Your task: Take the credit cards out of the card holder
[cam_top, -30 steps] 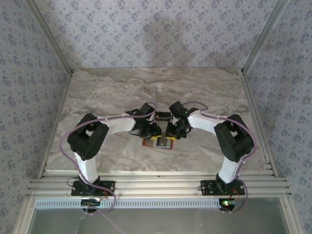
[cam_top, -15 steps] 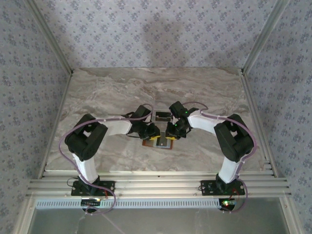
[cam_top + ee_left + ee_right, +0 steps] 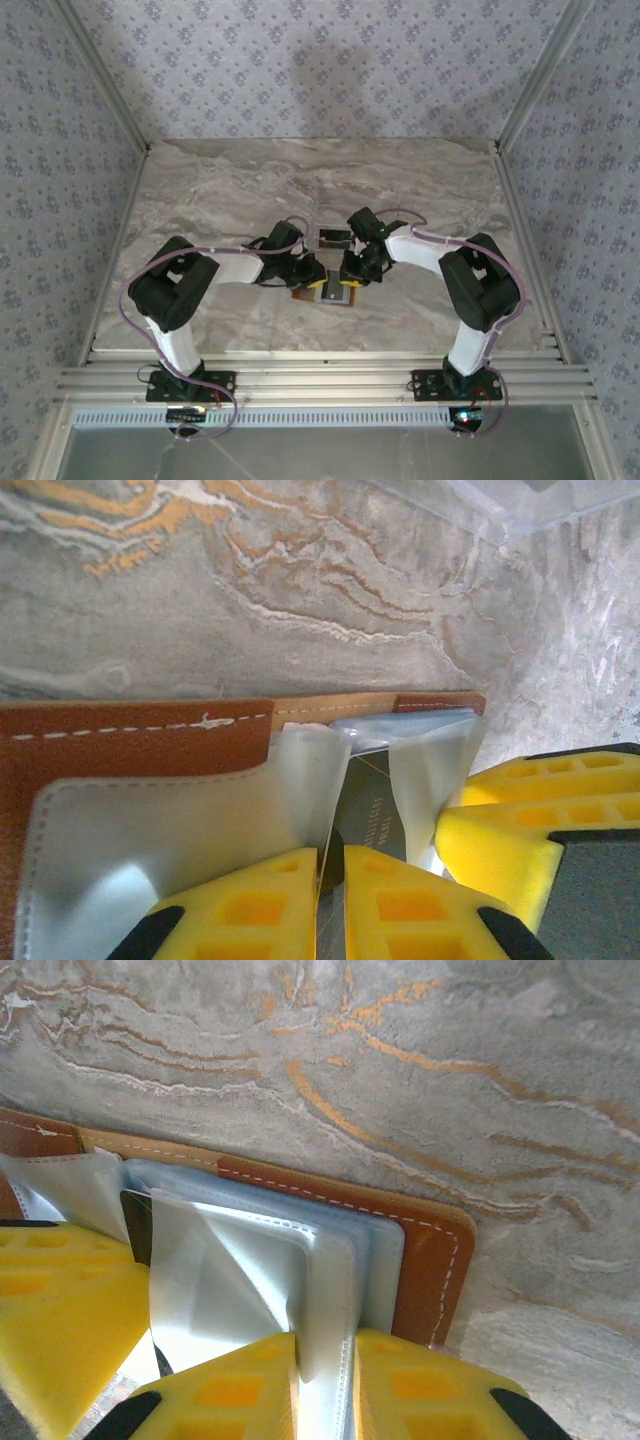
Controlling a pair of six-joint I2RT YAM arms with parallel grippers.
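Top: the left arm's elbow has swung outward, and the left gripper (image 3: 308, 274) has tilted over the card holder (image 3: 336, 298) mid-bench (image 3: 220, 190). The right gripper (image 3: 352, 274) is unmoved.

Left wrist: jaws have narrowed to a sliver and are closing on the dark card (image 3: 368, 810), which is still seated in its pocket.

Right wrist: jaws clamped on a grey-blue pocket flap (image 3: 240, 1280), pinning the holder.

Judgement: grip looks nearly secured; pull-out is next.
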